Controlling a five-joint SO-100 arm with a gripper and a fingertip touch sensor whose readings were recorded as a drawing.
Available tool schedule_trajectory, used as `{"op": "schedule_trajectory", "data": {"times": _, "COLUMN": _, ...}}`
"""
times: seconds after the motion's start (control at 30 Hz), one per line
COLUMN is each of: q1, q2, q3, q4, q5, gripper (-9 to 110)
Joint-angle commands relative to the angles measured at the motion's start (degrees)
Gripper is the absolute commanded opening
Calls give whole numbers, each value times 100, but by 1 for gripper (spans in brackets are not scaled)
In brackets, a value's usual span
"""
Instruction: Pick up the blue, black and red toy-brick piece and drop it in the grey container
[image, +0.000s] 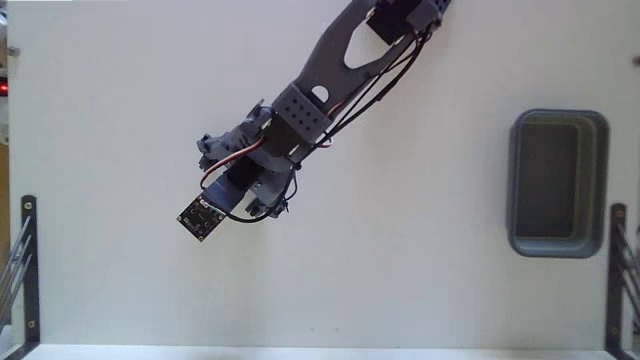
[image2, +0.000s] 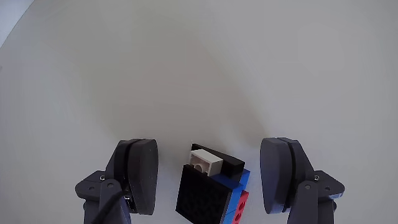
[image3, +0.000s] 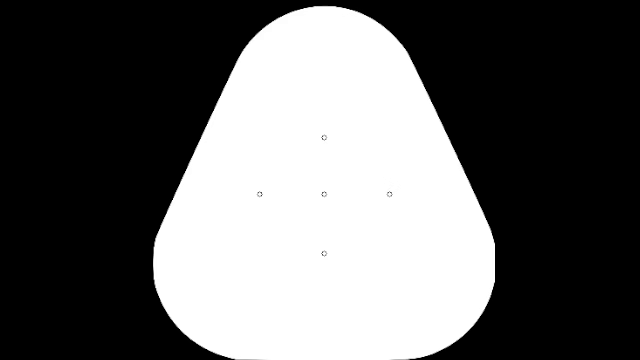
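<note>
Wrist view, nearest: one small chunky toy-brick piece, mostly black plastic with blue and red bricks on one side and one pale brick on top, lying tilted on white table. Sits between two dark grey fingers of gripper, spread wide, gap on both sides, not touching.

Fixed view: one grey arm over table middle, brick piece hidden under it. Far right: one rounded blue-grey plastic container, thick rim, dark inside, nothing in it.
</note>
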Motion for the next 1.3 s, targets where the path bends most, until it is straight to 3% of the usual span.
{"op": "schedule_trajectory", "data": {"times": 0.0, "q1": 105, "q2": 178, "q3": 8, "q4": -24, "q5": 0, "gripper": 110}}
{"op": "schedule_trajectory", "data": {"times": 1.27, "q1": 105, "q2": 178, "q3": 8, "q4": -24, "q5": 0, "gripper": 99}}
